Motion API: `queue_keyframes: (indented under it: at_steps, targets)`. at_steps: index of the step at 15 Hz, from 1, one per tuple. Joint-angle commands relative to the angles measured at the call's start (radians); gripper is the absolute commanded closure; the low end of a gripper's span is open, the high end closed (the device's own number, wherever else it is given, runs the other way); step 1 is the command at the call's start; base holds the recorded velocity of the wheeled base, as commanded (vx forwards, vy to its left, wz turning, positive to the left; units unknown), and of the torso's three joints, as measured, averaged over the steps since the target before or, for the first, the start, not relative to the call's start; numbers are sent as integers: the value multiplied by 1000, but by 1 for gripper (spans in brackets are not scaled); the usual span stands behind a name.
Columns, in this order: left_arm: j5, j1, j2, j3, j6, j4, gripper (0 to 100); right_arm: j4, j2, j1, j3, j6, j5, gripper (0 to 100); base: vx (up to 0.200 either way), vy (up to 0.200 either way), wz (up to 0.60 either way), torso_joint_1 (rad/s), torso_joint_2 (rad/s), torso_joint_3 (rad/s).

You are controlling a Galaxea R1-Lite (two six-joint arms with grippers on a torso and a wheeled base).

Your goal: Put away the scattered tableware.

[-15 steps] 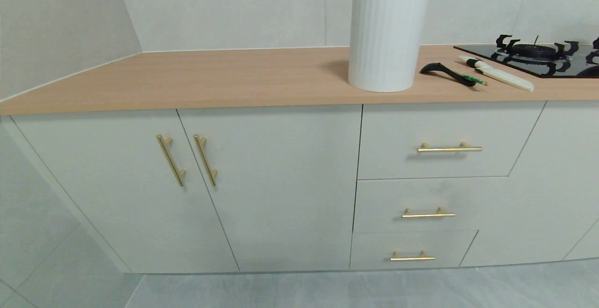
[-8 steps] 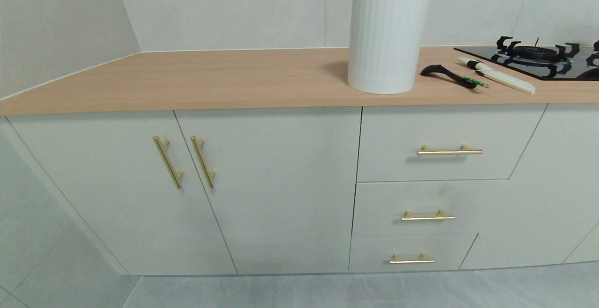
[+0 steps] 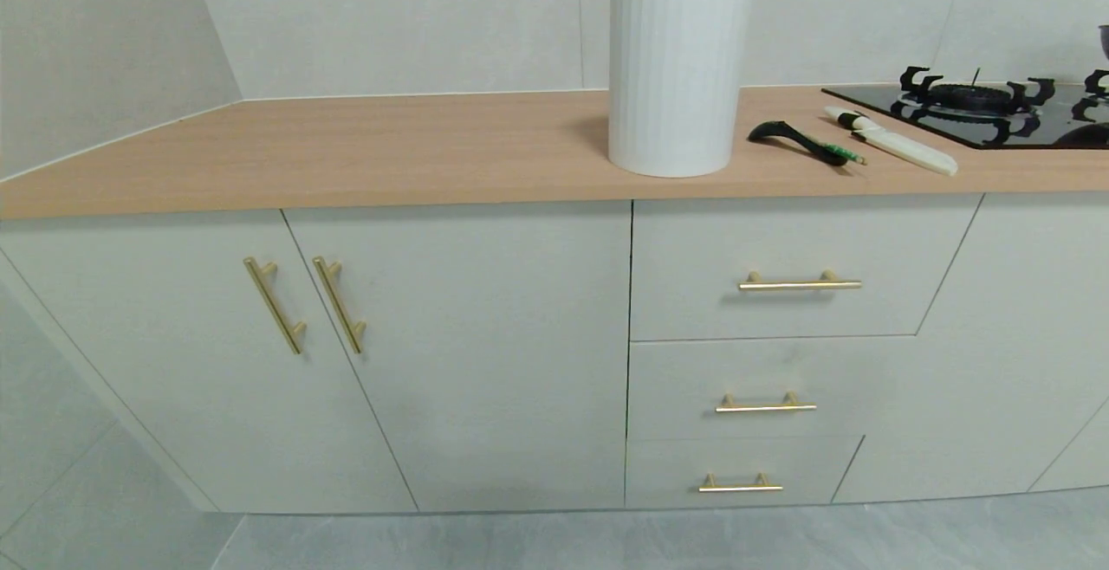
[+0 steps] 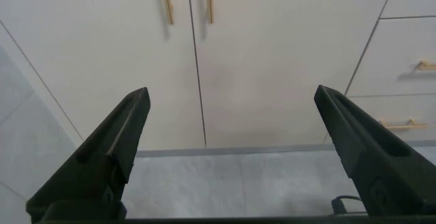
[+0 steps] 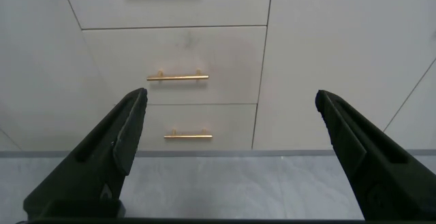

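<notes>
A tall white ribbed container [image 3: 674,68] stands on the wooden countertop [image 3: 390,145]. To its right lie a black-handled peeler [image 3: 799,141] and a white knife [image 3: 897,139] with a black and white handle, near the stove. My left gripper [image 4: 231,101] is open and held low, facing the two cupboard doors [image 4: 197,60]. My right gripper [image 5: 230,105] is open too, low before the lower drawers [image 5: 177,67]. Neither holds anything.
A black gas hob [image 3: 979,106] sits at the counter's right end. Below the counter are two cupboard doors with gold handles [image 3: 303,303] and three drawers with gold bar handles [image 3: 799,283]. A tiled wall closes off the left side. Grey floor tiles [image 3: 554,540] lie below.
The whole head view has shifted left and slightly down in the picture, so the camera moved right. Nothing on the counter has moved.
</notes>
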Motion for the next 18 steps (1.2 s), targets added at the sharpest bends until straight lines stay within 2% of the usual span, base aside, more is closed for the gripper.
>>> queue_keyframes:
  at_steps: [1, 13, 15, 18]
  targets:
    - [0, 0, 1, 0, 0, -1, 0, 0, 1, 1, 0, -1, 1, 0, 0, 0, 0, 0, 0, 0]
    - [0, 0, 1, 0, -6, -1, 0, -2, 1, 1, -3, -4, -4, 0, 0, 0, 0, 0, 0, 0]
    - [0, 0, 1, 0, -6, -1, 0, -15, 6, 2, -109, 10, 10, 0, 0, 0, 0, 0, 0, 0]
    - [0, 0, 1, 0, -6, -1, 0, 41, 149, 16, -115, 10, 79, 0, 0, 0, 0, 0, 0, 0]
